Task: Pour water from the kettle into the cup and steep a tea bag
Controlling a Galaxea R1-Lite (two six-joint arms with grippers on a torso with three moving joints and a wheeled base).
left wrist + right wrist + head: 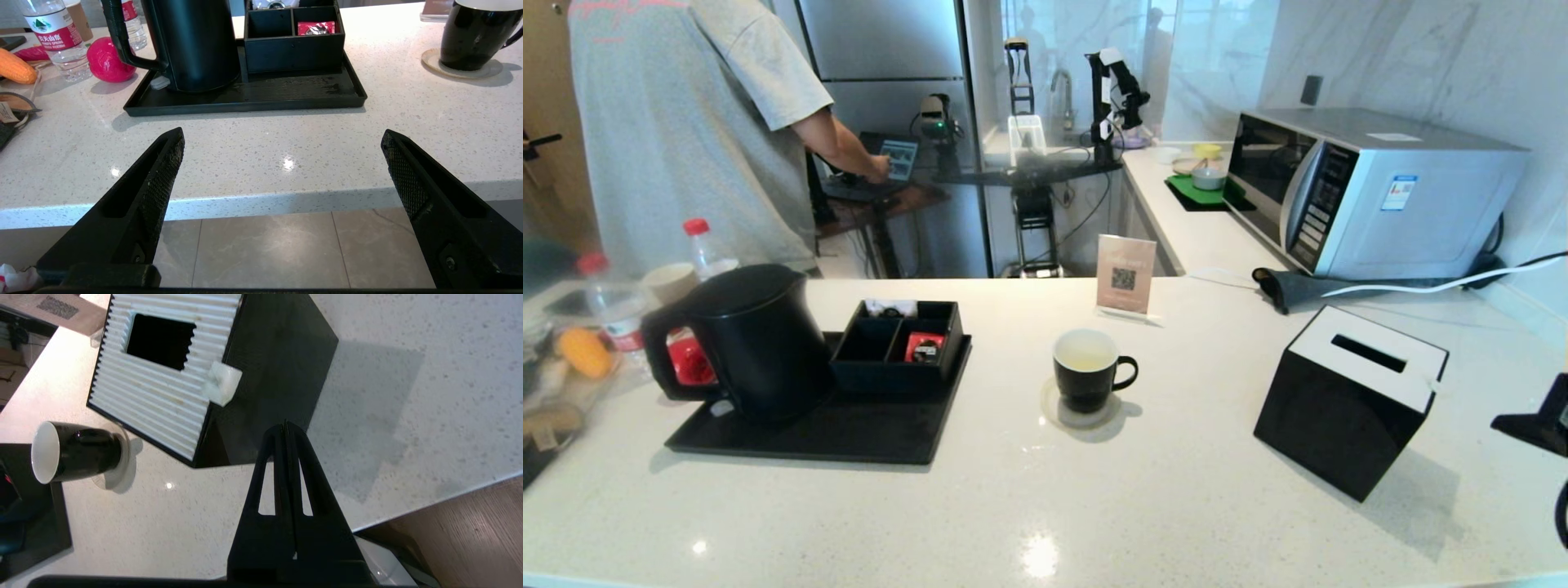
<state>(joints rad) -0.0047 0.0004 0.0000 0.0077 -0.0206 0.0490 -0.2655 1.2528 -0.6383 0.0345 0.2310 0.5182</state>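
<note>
Off the near edge of the counter [261, 163], the left gripper [282, 143] is held with its two fingers spread wide and nothing between them, above the tiled floor. The right gripper [285, 426] is held over the counter's right near corner, its two fingers pressed flat together on nothing, just beside the black tissue box [171, 388].

One kettle [752, 335], one cup [1086, 367] and one compartment box [898, 343] are counted; two bottles [57, 36] are seen at the far left. The kettle is stood upright on the left of the black tray [849, 433], handle turned outward to the left, touching the compartment box, in which a red packet [923, 347] lies. The cup is set on a pale coaster [1062, 416] in mid-counter, handle to the right, with pale yellowish water [1085, 357] inside; it lies between tray and tissue box, apart from both.

A wide bare strip of counter is left between the near edge and the tray. From the left gripper, the kettle lies ahead to the left and the cup ahead to the right. A small white tea bag can be made out at the right corner of the tissue box's top.
</note>
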